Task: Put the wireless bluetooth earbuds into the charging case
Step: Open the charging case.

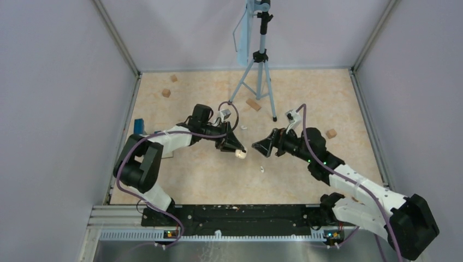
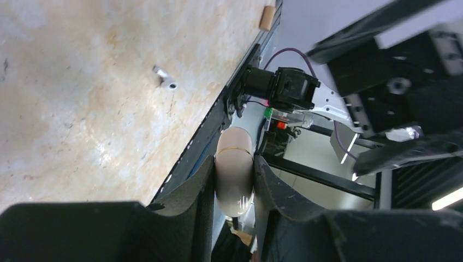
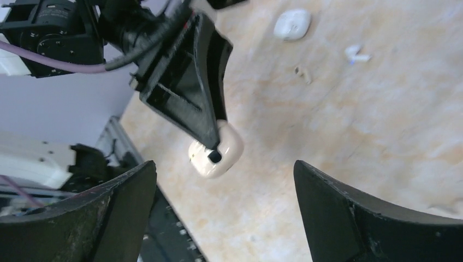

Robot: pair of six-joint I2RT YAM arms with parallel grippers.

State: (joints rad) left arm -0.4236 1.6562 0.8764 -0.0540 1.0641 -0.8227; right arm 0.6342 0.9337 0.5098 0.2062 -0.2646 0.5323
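My left gripper [image 1: 233, 145] is shut on a small rounded cream charging case [image 1: 240, 154], which hangs well above the table. In the left wrist view the case [image 2: 235, 169] sits pinched between the two dark fingers. The right wrist view shows a dark opening on the case's [image 3: 215, 155] near face. My right gripper [image 1: 257, 148] stands wide open just right of the case, with nothing between its fingers. One white earbud [image 1: 261, 168] lies on the table in front of both grippers and also shows in the left wrist view [image 2: 165, 81]. Another earbud [image 3: 356, 53] lies farther off.
A second small white case [image 3: 292, 24] lies on the table beyond the held one. A tripod [image 1: 256, 71] stands at the back centre. Tan wooden blocks [image 1: 166, 93], [image 1: 253, 103], [image 1: 331, 133] are scattered around. The black rail [image 1: 240, 214] runs along the near edge.
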